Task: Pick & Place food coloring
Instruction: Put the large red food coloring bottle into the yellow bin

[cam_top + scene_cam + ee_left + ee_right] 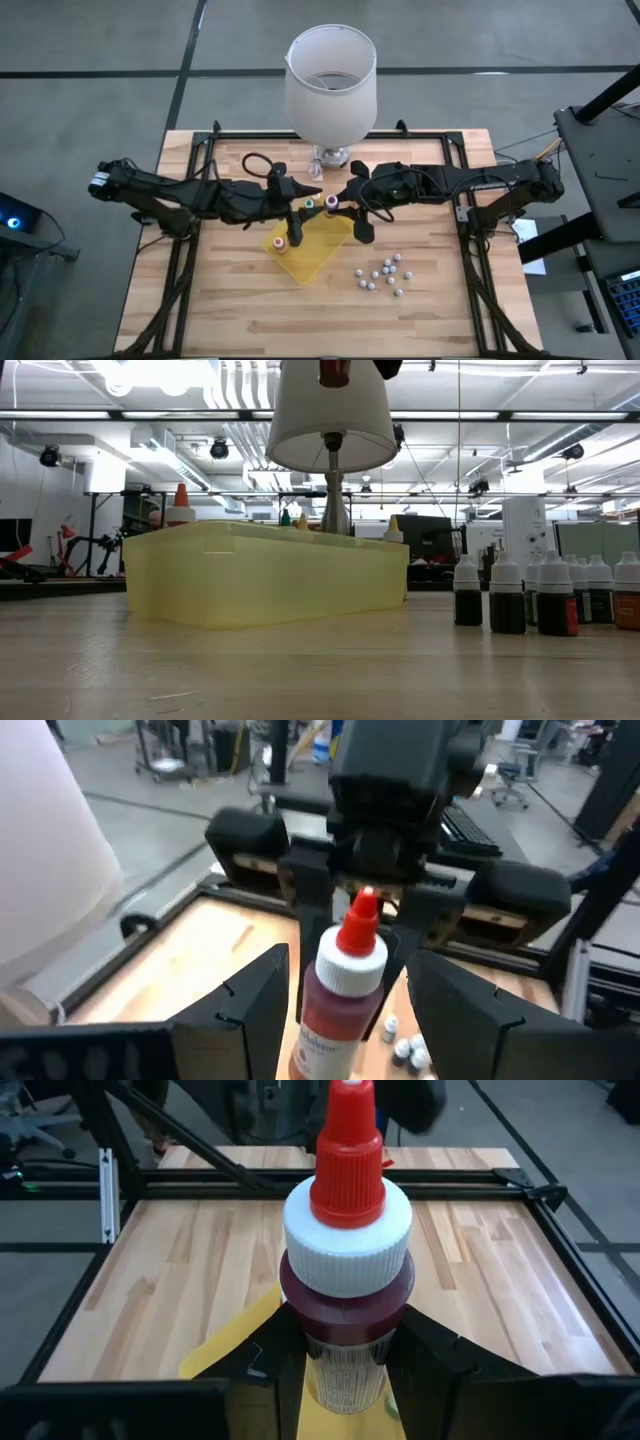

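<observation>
A small food coloring bottle with a red cap, white collar and dark red liquid stands upright in my right gripper, above the yellow tray's far edge. In the high view its cap shows between the two grippers. My left gripper is open, with a finger on either side of the same bottle, and gaps show on both sides. More small bottles stand in the tray: one with an orange cap, and green and yellow caps behind it. My right gripper pinches the bottle's body between its two fingers, just under the white collar. The fingers reach in roughly level from the table's right side. The bottle is upright and lifted clear above the tray.
A lamp with a white shade stands at the middle of the table's far edge, close behind both grippers. Several small dark bottles with white caps stand on the wood to the right of the tray. Black frame rails run along the table's sides.
</observation>
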Tool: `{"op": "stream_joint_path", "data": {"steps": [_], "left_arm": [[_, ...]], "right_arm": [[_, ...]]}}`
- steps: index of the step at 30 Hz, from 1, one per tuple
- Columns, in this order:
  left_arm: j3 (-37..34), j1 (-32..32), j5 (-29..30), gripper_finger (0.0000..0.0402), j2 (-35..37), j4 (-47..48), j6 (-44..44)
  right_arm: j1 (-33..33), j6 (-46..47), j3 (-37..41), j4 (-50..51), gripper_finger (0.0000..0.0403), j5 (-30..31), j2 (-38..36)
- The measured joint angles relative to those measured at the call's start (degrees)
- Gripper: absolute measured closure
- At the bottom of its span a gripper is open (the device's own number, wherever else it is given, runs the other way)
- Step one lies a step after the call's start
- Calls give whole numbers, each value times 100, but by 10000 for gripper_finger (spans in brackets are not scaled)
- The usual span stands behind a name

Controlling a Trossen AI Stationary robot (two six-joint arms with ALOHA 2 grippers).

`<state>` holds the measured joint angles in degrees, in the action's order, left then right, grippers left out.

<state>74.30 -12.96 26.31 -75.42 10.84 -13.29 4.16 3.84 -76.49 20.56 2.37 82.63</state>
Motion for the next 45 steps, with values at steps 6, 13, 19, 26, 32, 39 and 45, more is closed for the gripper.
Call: {"op": "stream_joint_path", "data": {"steps": [6,13,19,26,32,39,45], "left_arm": [[446,143,-158,225,-9,1222,-247],[1219,333,-403,225,-20,2295,-337],[1375,460,-784,225,-26,2619,-370],[1409,473,-899,226,-26,2648,-285],[1845,473,-1035,226,-330,2969,-96],[2996,539,-1140,226,-1106,3986,146],[3746,550,-1224,226,-1565,4363,277]], "right_arm": [[-2,4,9,24,294,-2,0],[-4,2,11,24,294,-2,0],[-4,12,15,26,294,-2,0],[-4,24,17,26,295,-2,0],[-4,24,20,30,295,-2,-2],[-4,65,20,70,295,-2,-2],[-4,65,20,70,296,-2,-2]]}}
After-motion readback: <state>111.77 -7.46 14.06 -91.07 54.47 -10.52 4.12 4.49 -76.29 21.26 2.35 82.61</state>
